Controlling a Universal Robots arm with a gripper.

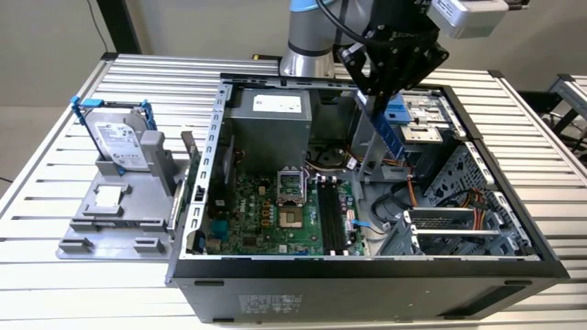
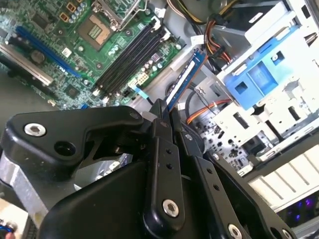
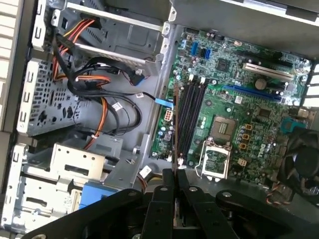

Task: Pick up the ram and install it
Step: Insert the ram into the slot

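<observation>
The ram point(image 1: 389, 132) is a thin dark-blue stick pinched at its upper end by the claw point(image 1: 378, 91), which is clenched on it. The stick hangs tilted over the open computer case point(image 1: 367, 269), its free end pointing down towards the cables and drive bays. In the second wrist view the ram point(image 2: 183, 80) juts out from between the black fingers point(image 2: 158, 132), and a pale sticker on its face is too small to read. In the first wrist view the ram point(image 3: 175, 127) appears edge-on, lined up just beside the long black slots point(image 3: 192, 107) and not seated in any of them.

White labels sit on the grey power supply point(image 1: 275, 120) and on the hard drive point(image 1: 121, 141); their print cannot be made out. Orange and black cables point(image 3: 94, 107) lie beside the board, near a blue drive-bay part point(image 2: 259, 74). On the exterior view's left, the hard drive stands in its blue bracket on a grey holder point(image 1: 110, 220), on the slatted surface point(image 1: 55, 289).
</observation>
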